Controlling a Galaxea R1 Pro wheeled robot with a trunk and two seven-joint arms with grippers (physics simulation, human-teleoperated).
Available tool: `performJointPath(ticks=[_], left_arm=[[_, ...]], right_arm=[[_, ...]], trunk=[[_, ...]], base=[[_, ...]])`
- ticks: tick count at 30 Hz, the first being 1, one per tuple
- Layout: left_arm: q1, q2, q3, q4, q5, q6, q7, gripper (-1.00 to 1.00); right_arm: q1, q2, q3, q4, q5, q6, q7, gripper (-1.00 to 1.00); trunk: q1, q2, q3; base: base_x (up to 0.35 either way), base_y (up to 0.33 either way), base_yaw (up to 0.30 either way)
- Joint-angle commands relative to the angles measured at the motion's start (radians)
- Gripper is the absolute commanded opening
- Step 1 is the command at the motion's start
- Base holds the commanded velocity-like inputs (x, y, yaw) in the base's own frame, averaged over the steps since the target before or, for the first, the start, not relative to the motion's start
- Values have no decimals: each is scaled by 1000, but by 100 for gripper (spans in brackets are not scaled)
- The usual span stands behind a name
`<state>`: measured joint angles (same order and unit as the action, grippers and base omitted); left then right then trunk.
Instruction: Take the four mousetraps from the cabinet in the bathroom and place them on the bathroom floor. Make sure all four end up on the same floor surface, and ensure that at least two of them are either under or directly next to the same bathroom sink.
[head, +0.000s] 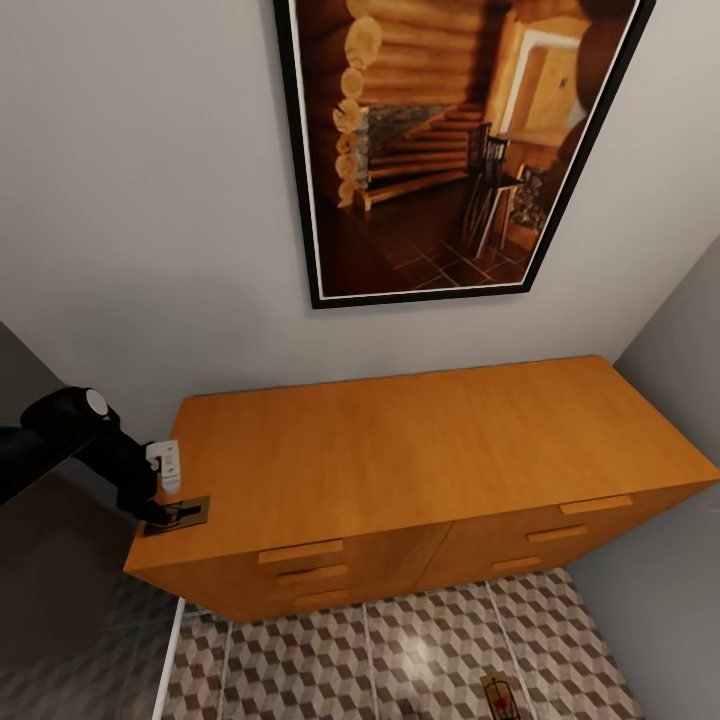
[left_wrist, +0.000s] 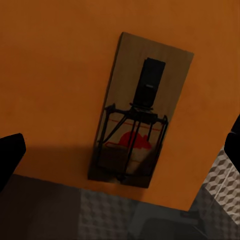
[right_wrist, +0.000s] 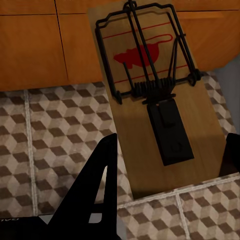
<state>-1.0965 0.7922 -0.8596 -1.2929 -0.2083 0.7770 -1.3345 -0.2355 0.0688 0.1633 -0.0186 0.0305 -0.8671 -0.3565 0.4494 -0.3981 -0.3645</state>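
One mousetrap (head: 178, 514) lies flat on the orange-brown cabinet (head: 400, 450) at its left front corner. My left gripper (head: 163, 507) hovers just over it. In the left wrist view this mousetrap (left_wrist: 137, 112) sits between the open black fingers (left_wrist: 10, 155), which do not touch it. A second mousetrap (head: 498, 697) is held in the air above the cube-patterned bathroom floor (head: 400, 650) in front of the cabinet. In the right wrist view that mousetrap (right_wrist: 155, 95) is off the tiles with my right gripper (right_wrist: 167, 165) closed on it. The bathroom sink is out of view.
A large framed picture (head: 450, 140) hangs on the grey wall above the cabinet. Walls close in at both ends of the cabinet. The drawer fronts (right_wrist: 35, 45) with bar handles (head: 300, 551) face the tiled strip.
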Motion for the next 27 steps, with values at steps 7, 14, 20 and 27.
performJointPath(ticks=[7, 14, 20, 27], left_arm=[[-2, 1, -7, 1, -5, 10, -6, 100], [-2, 1, -10, 16, -5, 10, -6, 100], [-2, 0, -11, 19, -5, 10, -6, 100], [-2, -2, -34, 21, -5, 10, -5, 100]], right_arm=[[-1, 0, 7, 0, 2, -1, -9, -100], [-1, 0, 7, 0, 2, -1, -9, -100], [-1, 0, 7, 0, 2, -1, -9, -100], [-1, 0, 7, 1, 2, -1, -9, -100]], trunk=[[1, -2, -2], [1, -2, -2], [1, -2, -2], [1, -2, -2]], base=[[0, 0, 0], [0, 0, 0], [0, 0, 0], [0, 0, 0]])
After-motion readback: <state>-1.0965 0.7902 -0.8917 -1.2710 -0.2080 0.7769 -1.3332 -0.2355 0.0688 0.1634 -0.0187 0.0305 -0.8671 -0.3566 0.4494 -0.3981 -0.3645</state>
